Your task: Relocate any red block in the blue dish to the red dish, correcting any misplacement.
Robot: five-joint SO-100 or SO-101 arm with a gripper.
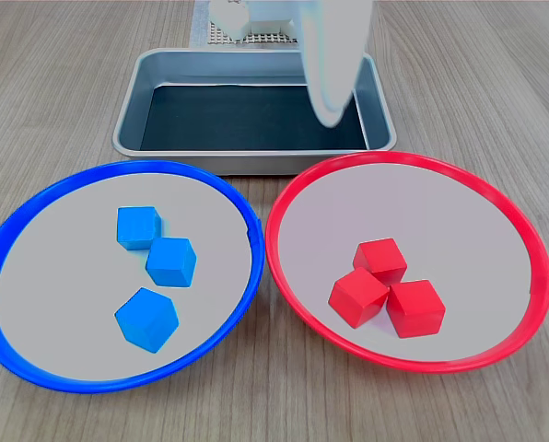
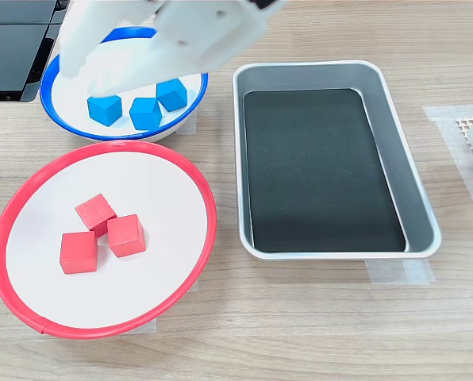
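First exterior view, 3 red blocks (image 1: 385, 285) (touching) in red dish (image 1: 293, 267)

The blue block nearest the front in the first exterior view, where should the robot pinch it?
Pinch two opposite flat sides of that blue block, coming straight down from above. It sits flat in the blue dish, turned cornerwise and a little apart from the next blue block, so its sides look free. Turn the fingers to match.
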